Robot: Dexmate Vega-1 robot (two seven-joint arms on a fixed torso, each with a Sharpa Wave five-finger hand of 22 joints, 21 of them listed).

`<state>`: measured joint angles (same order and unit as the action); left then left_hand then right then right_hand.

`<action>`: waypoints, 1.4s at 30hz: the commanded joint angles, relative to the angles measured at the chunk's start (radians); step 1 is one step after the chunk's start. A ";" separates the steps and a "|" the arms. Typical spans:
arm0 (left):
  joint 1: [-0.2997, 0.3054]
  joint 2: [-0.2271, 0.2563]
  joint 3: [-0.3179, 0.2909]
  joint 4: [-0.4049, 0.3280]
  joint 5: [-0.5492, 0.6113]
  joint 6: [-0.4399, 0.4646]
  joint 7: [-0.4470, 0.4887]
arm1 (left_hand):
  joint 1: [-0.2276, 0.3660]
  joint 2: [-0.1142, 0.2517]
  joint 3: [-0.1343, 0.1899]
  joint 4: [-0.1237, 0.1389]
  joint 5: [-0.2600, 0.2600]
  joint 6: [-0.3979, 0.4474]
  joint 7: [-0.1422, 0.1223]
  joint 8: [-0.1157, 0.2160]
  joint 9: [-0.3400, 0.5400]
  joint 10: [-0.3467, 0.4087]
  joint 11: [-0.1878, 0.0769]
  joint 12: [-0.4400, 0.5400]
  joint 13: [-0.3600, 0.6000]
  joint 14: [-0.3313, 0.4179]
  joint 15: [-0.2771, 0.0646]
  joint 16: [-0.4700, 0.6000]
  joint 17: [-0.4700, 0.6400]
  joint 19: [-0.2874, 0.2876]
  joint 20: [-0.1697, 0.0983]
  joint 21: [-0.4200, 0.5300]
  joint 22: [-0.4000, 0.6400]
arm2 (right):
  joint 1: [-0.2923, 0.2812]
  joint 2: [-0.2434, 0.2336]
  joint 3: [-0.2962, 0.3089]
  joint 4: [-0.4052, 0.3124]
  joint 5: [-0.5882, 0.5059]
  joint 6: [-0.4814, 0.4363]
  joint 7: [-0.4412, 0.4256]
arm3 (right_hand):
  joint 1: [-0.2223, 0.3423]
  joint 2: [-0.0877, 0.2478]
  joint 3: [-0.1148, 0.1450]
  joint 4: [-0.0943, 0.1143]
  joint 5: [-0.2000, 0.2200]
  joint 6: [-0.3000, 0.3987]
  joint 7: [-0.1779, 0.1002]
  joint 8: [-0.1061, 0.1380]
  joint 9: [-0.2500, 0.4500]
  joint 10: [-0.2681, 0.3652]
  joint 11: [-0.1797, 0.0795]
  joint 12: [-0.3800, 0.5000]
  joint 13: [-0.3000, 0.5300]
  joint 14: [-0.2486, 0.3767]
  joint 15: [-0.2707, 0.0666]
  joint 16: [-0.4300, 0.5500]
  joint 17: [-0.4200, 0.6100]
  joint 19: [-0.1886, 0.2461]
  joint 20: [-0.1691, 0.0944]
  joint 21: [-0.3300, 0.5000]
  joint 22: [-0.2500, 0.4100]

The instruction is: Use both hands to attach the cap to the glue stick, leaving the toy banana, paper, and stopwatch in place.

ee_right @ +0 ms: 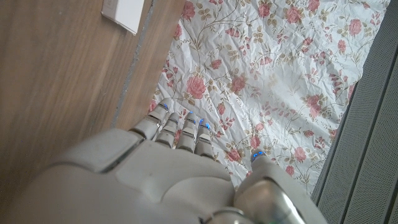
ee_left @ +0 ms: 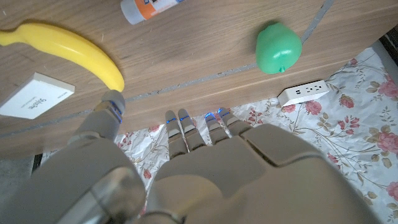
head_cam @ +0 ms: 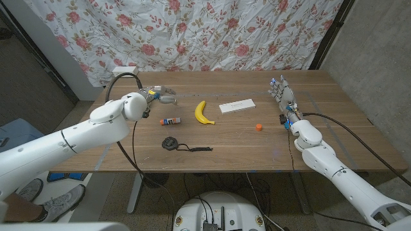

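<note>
Using the yellow toy banana as the landmark and working from the near edge of the wooden table outward:

1. The black stopwatch with its cord is lying nearer than the banana. Both hands should be passing clear of it.
2. The small orange cap is sitting to the banana's right, slightly nearer. The right hand is hovering beyond it, fingers extended and apart, holding nothing.
3. The white glue stick with orange label is lying on its side just left of the banana. The left hand is hovering beyond it, fingers extended and holding nothing.
4. The white paper pad is lying beyond the banana, to its right.

Recommended: each hand is best lowering onto its own part, gripping the stick by its body, cap opening facing the stick end.
</note>
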<state>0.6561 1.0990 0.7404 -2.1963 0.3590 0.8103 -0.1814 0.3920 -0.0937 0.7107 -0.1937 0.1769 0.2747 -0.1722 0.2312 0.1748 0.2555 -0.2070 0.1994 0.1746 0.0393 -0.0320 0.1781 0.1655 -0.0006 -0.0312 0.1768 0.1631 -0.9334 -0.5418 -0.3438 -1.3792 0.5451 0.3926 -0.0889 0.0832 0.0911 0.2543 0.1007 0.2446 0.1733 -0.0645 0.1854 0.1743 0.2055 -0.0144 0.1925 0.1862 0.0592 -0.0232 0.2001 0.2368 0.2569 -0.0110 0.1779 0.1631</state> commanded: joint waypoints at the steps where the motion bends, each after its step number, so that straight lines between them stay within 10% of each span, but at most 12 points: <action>1: -0.085 -0.033 0.122 0.026 0.266 0.041 -0.242 | 0.037 -0.016 -0.008 0.002 0.003 -0.001 -0.005 -0.003 0.002 0.003 -0.008 -0.008 0.003 -0.011 -0.065 -0.002 0.002 -0.014 -0.017 -0.001 0.002 | -0.002 -0.001 0.002 0.000 -0.004 0.003 -0.001 | 0.002 0.010 0.010 -0.002 0.006 0.010 -0.002 0.008 0.002 0.003 0.004 0.002 0.001 0.003 -0.008 0.001 -0.001 0.004 0.000 0.006 0.003; 28: 0.000 -0.171 0.127 0.116 0.698 0.000 -0.521 | 0.124 -0.058 -0.018 0.005 -0.002 -0.042 0.005 -0.020 0.003 -0.015 -0.008 -0.016 0.002 -0.042 -0.040 -0.003 0.003 -0.068 0.033 -0.004 0.002 | 0.017 -0.004 -0.014 -0.016 0.055 -0.042 0.079 | -0.009 0.009 0.014 -0.003 0.003 -0.026 0.035 -0.007 0.001 -0.007 0.010 -0.004 -0.002 0.015 -0.017 0.006 -0.010 -0.021 -0.020 0.000 0.003; 42: 0.077 -0.224 0.066 0.176 0.741 -0.060 -0.456 | 0.149 -0.062 -0.022 0.006 -0.003 -0.052 -0.002 -0.021 0.003 0.003 -0.007 -0.010 0.002 -0.040 -0.042 0.001 0.003 -0.075 0.036 0.000 0.002 | 0.028 0.004 -0.021 -0.013 0.038 -0.042 0.066 | -0.012 0.010 0.016 -0.003 0.003 -0.019 0.029 -0.002 0.000 -0.002 0.008 -0.002 -0.003 0.020 -0.017 0.007 -0.013 -0.022 -0.022 0.002 0.002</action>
<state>0.6822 0.9132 0.8441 -2.0613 1.0526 0.7901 -0.6610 0.5298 -0.1574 0.6909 -0.1907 0.1769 0.2213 -0.1715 0.2106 0.1745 0.2465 -0.2158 0.1848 0.1745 -0.0019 -0.0305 0.1781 0.1652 -0.0676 0.0055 0.1738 0.1632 -0.9117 -0.5399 -0.3595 -1.3890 0.5925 0.3581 -0.0168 0.0725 0.1041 0.2670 0.0941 0.2445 0.1460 -0.0374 0.1809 0.1722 0.2015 -0.0073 0.1885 0.1813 0.0699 -0.0340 0.2001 0.2229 0.2336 -0.0342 0.1813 0.1632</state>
